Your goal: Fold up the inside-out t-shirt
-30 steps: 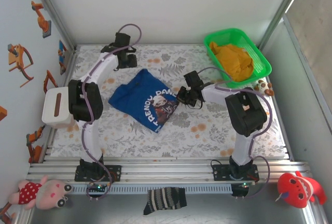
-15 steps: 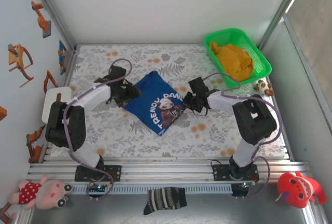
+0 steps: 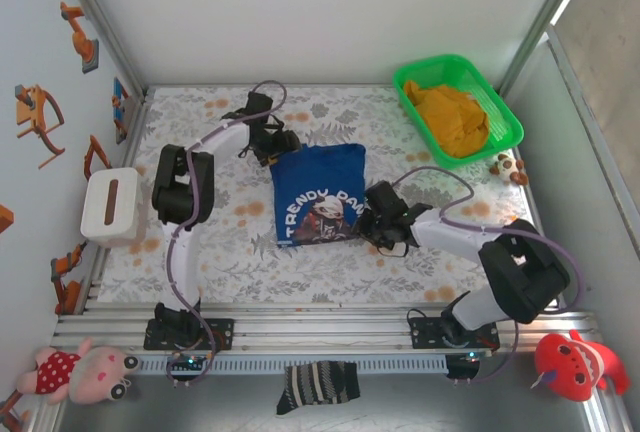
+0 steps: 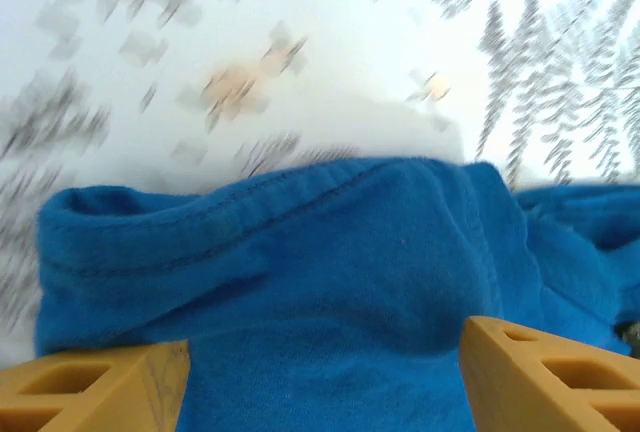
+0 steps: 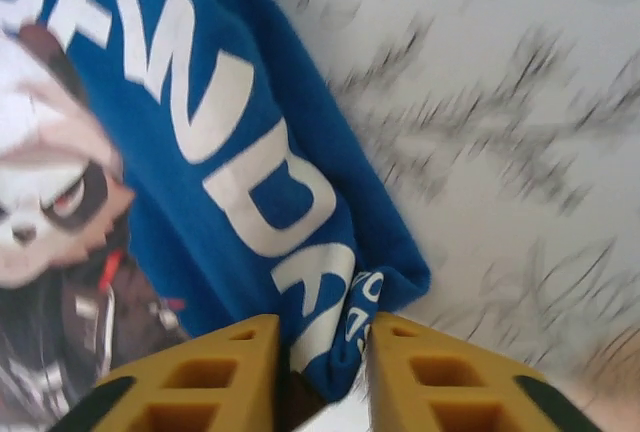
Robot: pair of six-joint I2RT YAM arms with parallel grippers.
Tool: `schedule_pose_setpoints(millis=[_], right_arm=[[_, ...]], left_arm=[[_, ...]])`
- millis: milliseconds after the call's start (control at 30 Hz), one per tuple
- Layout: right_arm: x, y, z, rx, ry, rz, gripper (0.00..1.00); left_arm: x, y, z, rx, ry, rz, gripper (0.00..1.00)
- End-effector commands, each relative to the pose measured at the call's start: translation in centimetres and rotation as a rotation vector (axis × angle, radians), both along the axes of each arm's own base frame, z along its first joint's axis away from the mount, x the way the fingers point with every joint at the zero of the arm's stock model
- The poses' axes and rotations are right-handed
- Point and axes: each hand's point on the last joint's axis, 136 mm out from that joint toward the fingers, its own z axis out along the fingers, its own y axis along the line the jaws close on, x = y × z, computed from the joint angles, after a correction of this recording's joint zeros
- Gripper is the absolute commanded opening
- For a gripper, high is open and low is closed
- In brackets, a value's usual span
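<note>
T-shirt look: we see a royal-blue t-shirt (image 3: 318,192) lying as a rough rectangle, with white lettering and a panda print facing up. A stitched hem runs along its far edge.
T-shirt place: the middle of the flowered bench (image 3: 430,262), lying flat between the two claws.
Left arm: it reaches far out, then bends back toward the shirt's far-left corner.
Left claw (image 3: 283,147): the yellow fingers (image 4: 90,387) stand wide apart with blue cloth bulging between them, nothing pinched.
Right arm: it lies low across the bench from the near right.
Right claw (image 3: 365,227): it is at the near-right corner with fingers (image 5: 190,372) narrowly parted. The corner sits in the gap, and we cannot tell whether it is gripped.
</note>
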Motion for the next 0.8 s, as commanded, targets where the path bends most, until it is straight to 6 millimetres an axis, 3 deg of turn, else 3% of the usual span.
schedule_pose_setpoints(millis=[0, 133, 233, 300, 533, 633, 767], right_arm=[[-0.4, 0.1, 2.2, -0.002, -0.016, -0.001, 0.36], [1.6, -0.2, 7.0, -0.061, -0.114, 0.076, 0.49], [5.0, -0.3, 9.9, -0.082, -0.180, 0.125, 0.62], [7.6, -0.4, 10.6, -0.083, -0.201, 0.148, 0.64], [17.6, -1.2, 9.6, -0.152, -0.243, 0.181, 0.69], [20.3, -1.2, 8.0, -0.159, -0.228, 0.182, 0.70], [22.3, -0.6, 6.1, -0.165, -0.212, 0.197, 0.70]], left_arm=[[0.9, 0.2, 2.0, -0.014, -0.024, -0.084, 0.71], [1.0, 1.6, 6.6, -0.040, -0.106, -0.087, 0.74], [-0.2, 2.8, 8.3, -0.047, -0.139, -0.086, 0.77], [-0.9, 3.3, 8.5, -0.039, -0.141, -0.102, 0.78], [-1.4, 4.1, 5.1, 0.051, -0.068, -0.164, 0.80], [-1.1, 4.1, 3.4, 0.082, -0.027, -0.195, 0.81], [-0.7, 3.8, 2.1, 0.083, -0.008, -0.216, 0.82]])
